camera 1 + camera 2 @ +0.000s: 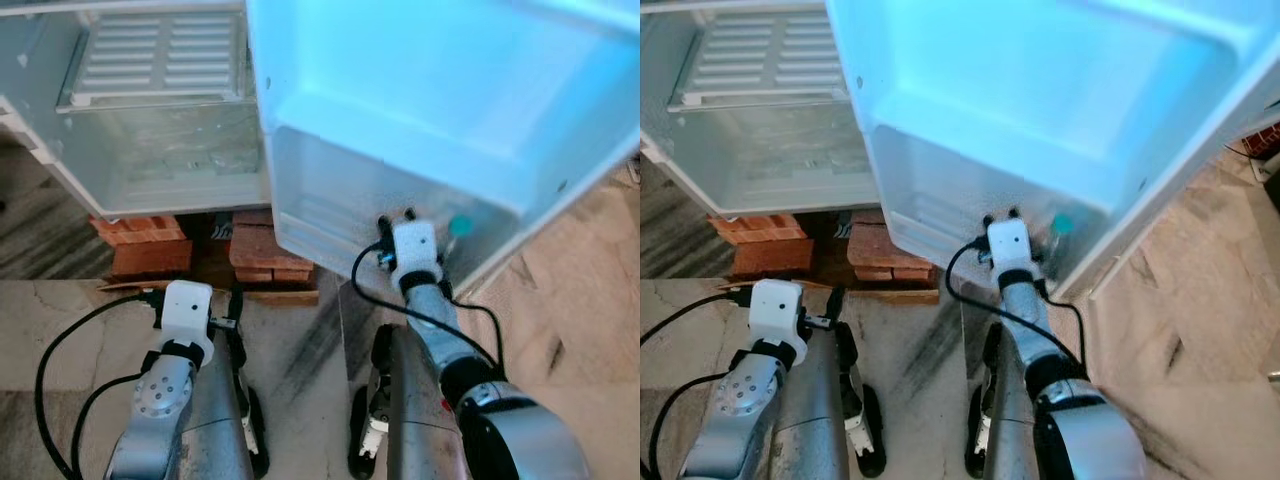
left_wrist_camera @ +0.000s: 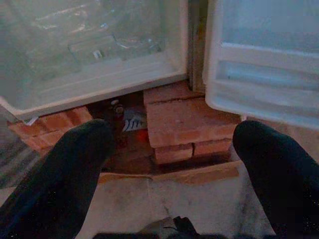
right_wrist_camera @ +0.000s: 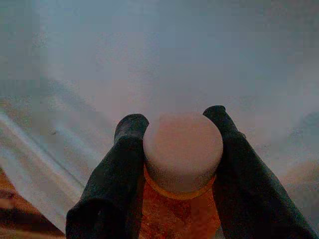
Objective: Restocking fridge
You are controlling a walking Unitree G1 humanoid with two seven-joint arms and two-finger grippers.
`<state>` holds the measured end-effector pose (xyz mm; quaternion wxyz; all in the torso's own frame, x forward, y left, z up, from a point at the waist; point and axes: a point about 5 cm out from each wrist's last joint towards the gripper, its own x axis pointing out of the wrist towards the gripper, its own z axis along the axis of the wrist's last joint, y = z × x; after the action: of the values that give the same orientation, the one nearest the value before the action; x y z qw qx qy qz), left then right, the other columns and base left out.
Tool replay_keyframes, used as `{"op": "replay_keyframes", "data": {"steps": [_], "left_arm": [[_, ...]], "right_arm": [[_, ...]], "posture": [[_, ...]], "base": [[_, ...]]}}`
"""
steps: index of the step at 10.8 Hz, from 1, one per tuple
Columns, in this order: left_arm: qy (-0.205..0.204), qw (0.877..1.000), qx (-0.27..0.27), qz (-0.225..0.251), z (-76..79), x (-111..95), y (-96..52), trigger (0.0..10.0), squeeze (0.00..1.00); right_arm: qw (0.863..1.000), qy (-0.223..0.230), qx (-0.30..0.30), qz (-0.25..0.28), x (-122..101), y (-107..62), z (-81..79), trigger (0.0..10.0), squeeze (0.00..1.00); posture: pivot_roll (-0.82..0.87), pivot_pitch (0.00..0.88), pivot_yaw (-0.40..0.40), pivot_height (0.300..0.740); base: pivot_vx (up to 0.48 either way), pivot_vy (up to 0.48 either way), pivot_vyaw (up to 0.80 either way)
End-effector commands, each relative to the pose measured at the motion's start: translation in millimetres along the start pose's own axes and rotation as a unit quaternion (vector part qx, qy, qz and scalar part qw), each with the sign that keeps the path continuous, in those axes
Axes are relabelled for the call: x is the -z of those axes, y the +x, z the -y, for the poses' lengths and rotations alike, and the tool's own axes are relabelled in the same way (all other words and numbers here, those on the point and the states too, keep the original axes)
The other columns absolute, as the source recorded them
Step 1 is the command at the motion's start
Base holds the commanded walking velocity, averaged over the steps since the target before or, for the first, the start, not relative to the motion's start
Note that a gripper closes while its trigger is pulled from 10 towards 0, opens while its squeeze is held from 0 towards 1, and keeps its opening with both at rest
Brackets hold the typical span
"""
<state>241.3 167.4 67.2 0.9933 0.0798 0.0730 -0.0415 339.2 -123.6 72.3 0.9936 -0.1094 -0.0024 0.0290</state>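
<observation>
My right gripper (image 3: 177, 119) is shut on an orange bottle with a white cap (image 3: 182, 154), one black finger on each side of its neck. In the left eye view that gripper (image 1: 395, 215) is raised against the front wall of the lower door bin (image 1: 320, 190) of the open fridge door. The bottle itself is hidden behind the wrist there. A teal-capped item (image 1: 460, 225) shows faintly through the bin wall just to the right. My left gripper (image 2: 174, 134) is open and empty, held low and facing the bricks (image 2: 184, 124) under the fridge.
The fridge body (image 1: 180, 150) stands open at the left with a clear drawer and a white wire shelf (image 1: 160, 50). It rests on red bricks (image 1: 265, 250) and a board. The door (image 1: 450, 80) swings out over me. Marble floor (image 1: 580, 290) lies to the right.
</observation>
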Motion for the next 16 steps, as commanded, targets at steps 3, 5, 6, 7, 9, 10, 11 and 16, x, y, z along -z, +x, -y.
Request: {"op": "replay_keyframes", "data": {"steps": [3, 5, 6, 7, 9, 10, 11, 16], "left_arm": [[0.005, 1.0, 0.003, -0.01, 0.6, 2, 4.0, 10.0, 0.0], [0.006, 1.0, 0.0, -0.007, -0.5, 1, 10.0, 10.0, 0.0], [0.006, 1.0, -0.002, -0.01, -2.1, 3, 10.3, 10.0, 0.0], [0.008, 1.0, -0.006, -0.017, -3.8, 8, 9.5, 10.0, 0.0], [0.006, 1.0, -0.008, -0.022, -3.5, 14, 7.8, 10.0, 0.0], [0.006, 1.0, -0.007, -0.024, -5.1, 15, 6.7, 10.0, 0.0], [0.007, 1.0, -0.006, -0.026, -6.7, 18, 6.0, 10.0, 0.0], [-0.004, 0.999, -0.04, -0.001, -21.6, 9, -1.4, 10.0, 0.0]], "right_arm": [[1.0, 0.024, 0.003, -0.02, 1, 3.2, 3.5, 10.0, 1.0], [0.998, 0.055, 0.005, 0.034, -21, 13.0, 13.0, 10.0, 1.0], [0.996, 0.067, 0.0, 0.056, -28, 13.9, 18.6, 10.0, 1.0], [0.994, 0.076, -0.009, 0.077, -31, 10.0, 24.5, 10.0, 1.0], [0.987, 0.118, -0.016, 0.11, -29, -9.9, 33.6, 10.0, 1.0], [0.987, 0.12, -0.019, 0.107, -20, -29.0, 32.1, 10.0, 1.0], [0.987, 0.126, -0.023, 0.098, -13, -44.2, 29.6, 10.0, 1.0], [0.984, 0.169, 0.009, 0.062, -14, -90.2, 33.6, 10.0, 0.0]], "posture": [[0.18, 0.23, -0.027, 0.545], [0.18, 0.196, -0.029, 0.545], [0.17, 0.171, -0.03, 0.545], [0.16, 0.15, -0.031, 0.545], [0.15, 0.115, -0.036, 0.545], [0.15, 0.102, -0.035, 0.545], [0.15, 0.097, -0.033, 0.545], [0.12, 0.058, -0.018, 0.57]], "base": [[0.0, 0.0, 0.0], [0.0, 0.0, 0.0], [0.0, 0.0, 0.0], [0.0, 0.0, 0.0], [0.0, 0.0, 0.0], [0.0, 0.0, 0.0], [0.0, 0.0, 0.0], [0.0, 0.0, 0.0]]}}
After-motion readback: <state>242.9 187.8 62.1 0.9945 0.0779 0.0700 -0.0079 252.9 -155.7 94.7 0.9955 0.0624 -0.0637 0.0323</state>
